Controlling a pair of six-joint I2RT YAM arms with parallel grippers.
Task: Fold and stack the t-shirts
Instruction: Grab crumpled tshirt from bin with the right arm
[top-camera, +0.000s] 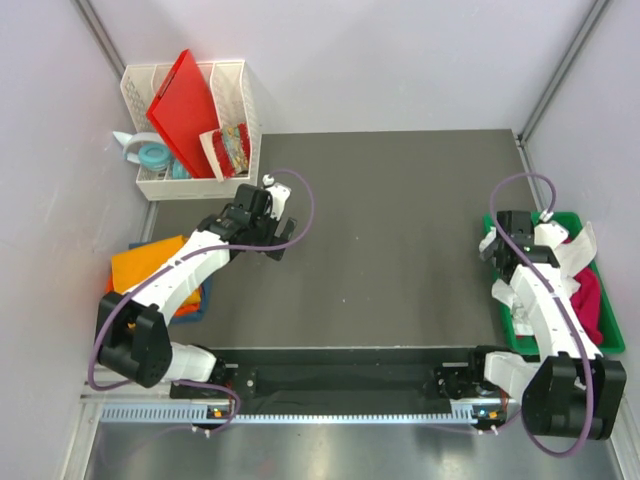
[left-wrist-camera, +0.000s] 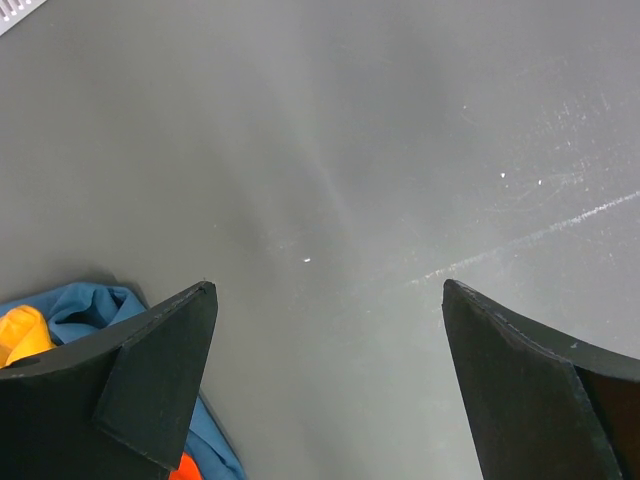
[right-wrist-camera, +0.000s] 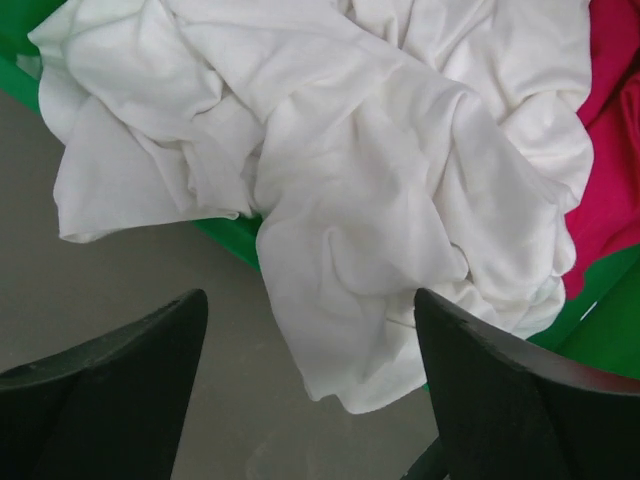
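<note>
A crumpled white t-shirt (right-wrist-camera: 380, 180) lies in the green tray (right-wrist-camera: 225, 235) at the table's right edge, with one fold hanging over the rim onto the table. A magenta t-shirt (right-wrist-camera: 610, 150) lies beside it. In the top view the white shirt (top-camera: 572, 255) and the magenta one (top-camera: 590, 300) fill the tray (top-camera: 527, 345). My right gripper (right-wrist-camera: 310, 297) is open just above the white shirt's hanging fold (top-camera: 497, 242). An orange t-shirt (top-camera: 145, 265) lies on a blue one (left-wrist-camera: 90, 305) at the left edge. My left gripper (left-wrist-camera: 328, 290) is open and empty over bare table (top-camera: 283, 225).
A white rack (top-camera: 240, 90) at the back left holds the red plastic board (top-camera: 185, 100) and a printed packet (top-camera: 228, 148). Tape rolls (top-camera: 155, 155) lie beside it. Grey walls close in on both sides. The dark table (top-camera: 390, 240) lies between the arms.
</note>
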